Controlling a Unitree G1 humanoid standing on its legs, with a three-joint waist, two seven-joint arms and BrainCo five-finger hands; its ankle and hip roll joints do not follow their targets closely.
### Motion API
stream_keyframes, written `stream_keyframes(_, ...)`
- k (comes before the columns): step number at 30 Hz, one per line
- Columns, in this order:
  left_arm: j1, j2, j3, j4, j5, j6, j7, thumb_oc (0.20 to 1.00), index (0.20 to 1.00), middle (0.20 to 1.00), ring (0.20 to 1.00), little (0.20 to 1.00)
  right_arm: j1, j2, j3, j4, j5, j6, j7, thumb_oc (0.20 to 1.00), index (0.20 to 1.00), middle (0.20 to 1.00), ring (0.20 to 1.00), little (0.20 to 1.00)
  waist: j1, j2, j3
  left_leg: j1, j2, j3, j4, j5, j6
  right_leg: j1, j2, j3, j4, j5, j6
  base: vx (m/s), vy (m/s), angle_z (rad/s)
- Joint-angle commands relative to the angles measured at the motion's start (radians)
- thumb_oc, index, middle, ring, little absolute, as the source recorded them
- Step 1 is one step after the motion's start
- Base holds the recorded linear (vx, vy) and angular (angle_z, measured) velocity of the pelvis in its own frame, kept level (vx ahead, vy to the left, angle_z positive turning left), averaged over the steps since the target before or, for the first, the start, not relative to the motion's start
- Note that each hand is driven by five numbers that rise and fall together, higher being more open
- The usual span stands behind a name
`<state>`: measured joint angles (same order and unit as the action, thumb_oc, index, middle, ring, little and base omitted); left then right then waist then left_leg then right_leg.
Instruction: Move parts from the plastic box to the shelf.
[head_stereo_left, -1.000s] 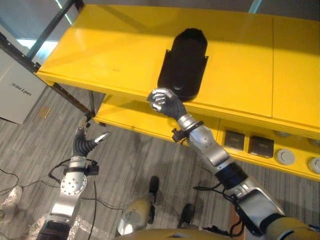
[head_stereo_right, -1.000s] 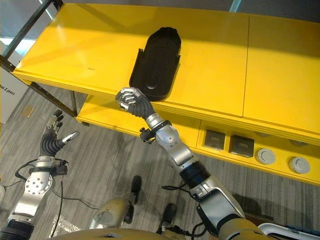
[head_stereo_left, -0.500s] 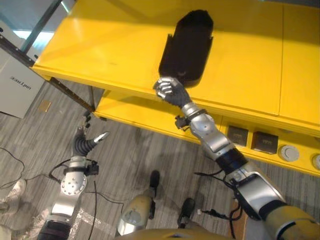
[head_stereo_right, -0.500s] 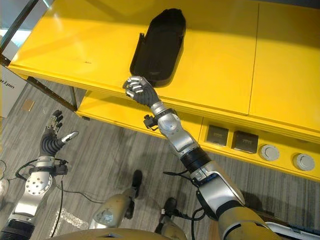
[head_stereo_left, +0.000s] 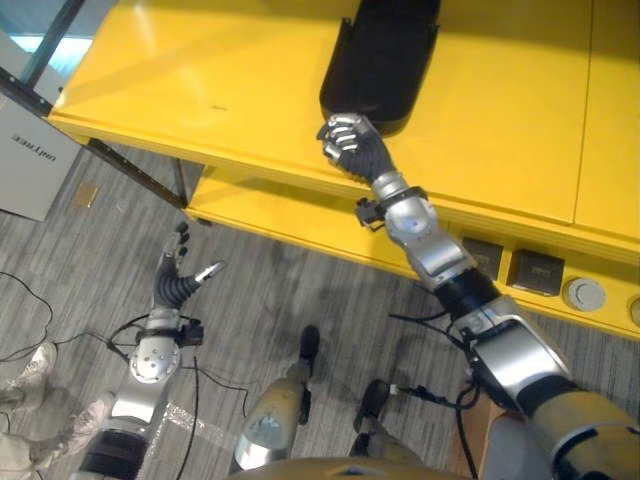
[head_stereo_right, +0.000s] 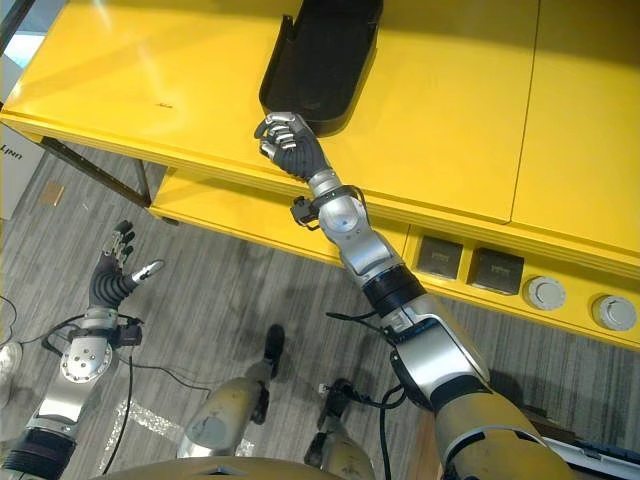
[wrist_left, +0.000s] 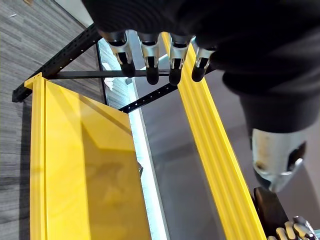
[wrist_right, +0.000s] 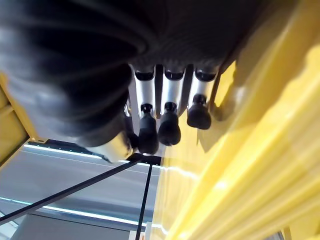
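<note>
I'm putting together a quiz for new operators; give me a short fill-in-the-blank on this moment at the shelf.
1. The black part lies on the shelf's ____ board.
2. The right hand has its fingers ____ and sits at the part's near end.
3. The left hand hangs low over the ____, fingers straight.
4. The shelf is painted ____.

Missing words: top; curled; floor; yellow
</note>
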<state>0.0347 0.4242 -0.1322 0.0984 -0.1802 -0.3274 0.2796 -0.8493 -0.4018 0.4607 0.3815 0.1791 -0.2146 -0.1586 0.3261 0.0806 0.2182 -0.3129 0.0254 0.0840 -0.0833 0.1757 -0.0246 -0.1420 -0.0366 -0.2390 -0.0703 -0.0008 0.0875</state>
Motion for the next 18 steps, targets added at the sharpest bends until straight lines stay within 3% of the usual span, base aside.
stream_keyframes(1,-0.055,0.023,-0.035,-0.014,-0.041,-0.054,0.019,1.000,1.000,1.000,1.000,1.000,-0.084,0.000,-0.003,0.020,-0.010,-0.038,-0.051,0.200,0.200,0.200,0.200,0.200,0.025,-0.018,0.004,0.133,0.058,0.062,0.016,-0.159,-0.107,-0.071,-0.071,0.081,0.069,-0.011,0.152,0.00,0.000,0.00)
stream_keyframes(10,-0.070,0.029,-0.051,-0.013,-0.027,-0.042,0.012,1.000,1.000,1.000,1.000,1.000,-0.077,-0.018,-0.015,0.023,-0.014,-0.036,-0.054,0.200,0.200,0.200,0.200,0.200,0.011,-0.018,-0.004,0.146,0.051,0.060,0.027,-0.173,-0.100,-0.058,-0.074,0.082,0.079,-0.020,0.155,-0.01,0.004,0.00)
stream_keyframes(13,-0.076,0.028,-0.047,-0.031,0.002,-0.022,0.000,1.000,1.000,1.000,1.000,1.000,0.090,-0.059,-0.091,-0.162,0.021,-0.062,-0.034,0.200,0.200,0.200,0.200,0.200,-0.028,-0.029,-0.005,0.167,0.046,0.067,0.038,-0.197,-0.089,-0.038,-0.077,0.090,0.091,-0.028,0.159,-0.05,0.056,0.02)
stream_keyframes(14,-0.070,0.021,-0.036,-0.052,0.016,-0.011,-0.010,1.000,1.000,1.000,1.000,1.000,0.234,-0.047,-0.167,-0.297,0.052,-0.090,-0.027,0.200,0.200,0.200,0.200,0.200,-0.059,-0.039,-0.015,0.187,0.043,0.074,0.043,-0.212,-0.080,-0.024,-0.078,0.098,0.099,-0.032,0.161,-0.01,0.052,-0.01)
stream_keyframes(15,-0.067,0.022,-0.039,-0.054,0.016,-0.010,-0.010,1.000,1.000,1.000,1.000,1.000,0.243,-0.047,-0.171,-0.305,0.051,-0.086,-0.026,0.200,0.200,0.200,0.200,0.200,-0.057,-0.040,-0.016,0.189,0.043,0.074,0.043,-0.213,-0.080,-0.021,-0.079,0.098,0.099,-0.033,0.161,0.01,0.070,-0.02)
stream_keyframes(16,-0.054,0.020,-0.011,-0.072,0.031,0.000,-0.012,1.000,1.000,1.000,1.000,1.000,0.392,-0.035,-0.260,-0.437,0.062,-0.118,-0.024,0.755,0.755,0.755,0.755,0.755,-0.105,-0.052,-0.028,0.211,0.043,0.087,0.049,-0.230,-0.073,-0.007,-0.080,0.109,0.104,-0.037,0.162,0.01,0.039,-0.01)
stream_keyframes(17,-0.050,0.022,-0.013,-0.073,0.031,0.000,-0.012,1.000,1.000,1.000,1.000,1.000,0.401,-0.035,-0.262,-0.445,0.061,-0.115,-0.023,1.000,1.000,1.000,1.000,1.000,-0.103,-0.052,-0.029,0.214,0.043,0.087,0.050,-0.232,-0.073,-0.005,-0.080,0.109,0.104,-0.039,0.162,0.02,0.062,-0.01)
stream_keyframes(18,-0.038,0.022,0.006,-0.081,0.030,0.003,-0.017,1.000,1.000,1.000,1.000,1.000,0.469,-0.043,-0.325,-0.505,0.057,-0.131,-0.022,1.000,1.000,1.000,1.000,1.000,-0.136,-0.059,-0.032,0.234,0.044,0.099,0.054,-0.248,-0.070,0.009,-0.079,0.120,0.109,-0.045,0.165,0.00,0.045,-0.12)
